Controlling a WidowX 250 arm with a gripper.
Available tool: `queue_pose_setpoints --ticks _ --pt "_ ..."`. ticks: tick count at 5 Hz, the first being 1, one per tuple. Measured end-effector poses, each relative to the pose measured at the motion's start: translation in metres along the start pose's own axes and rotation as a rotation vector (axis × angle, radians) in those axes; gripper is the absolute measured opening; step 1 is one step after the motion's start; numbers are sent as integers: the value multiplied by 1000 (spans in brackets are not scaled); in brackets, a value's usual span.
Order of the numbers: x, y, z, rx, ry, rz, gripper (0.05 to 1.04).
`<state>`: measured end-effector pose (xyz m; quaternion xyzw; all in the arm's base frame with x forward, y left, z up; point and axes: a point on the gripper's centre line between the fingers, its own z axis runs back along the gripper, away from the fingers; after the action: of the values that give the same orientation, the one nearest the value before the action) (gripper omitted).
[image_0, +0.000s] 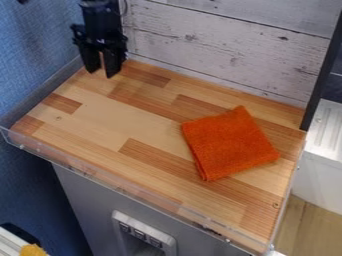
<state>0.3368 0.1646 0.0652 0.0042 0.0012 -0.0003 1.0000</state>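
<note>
My black gripper (101, 69) hangs at the upper left, above the back left corner of the wooden surface. Its two fingers point down and stand apart, with a gap between them and nothing held. An orange cloth (230, 143) lies folded into a rough square on the right half of the surface, well away from the gripper, with one corner pointing toward the back wall.
The wooden work surface (113, 119) has a clear raised rim (100, 175) along its front. Whitewashed boards (220, 45) stand behind it, a blue wall (33, 50) is at the left, and a black upright post (323, 70) rises at the back right.
</note>
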Motion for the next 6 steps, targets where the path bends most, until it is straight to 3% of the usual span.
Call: queue_pose_setpoints --ticks 1,4,6 --pt "-16 0 12 -2 -2 -5 997" --pt "-57 3 43 -3 -22 -8 1000" --pt "-73 -5 40 -21 -7 -16 1000"
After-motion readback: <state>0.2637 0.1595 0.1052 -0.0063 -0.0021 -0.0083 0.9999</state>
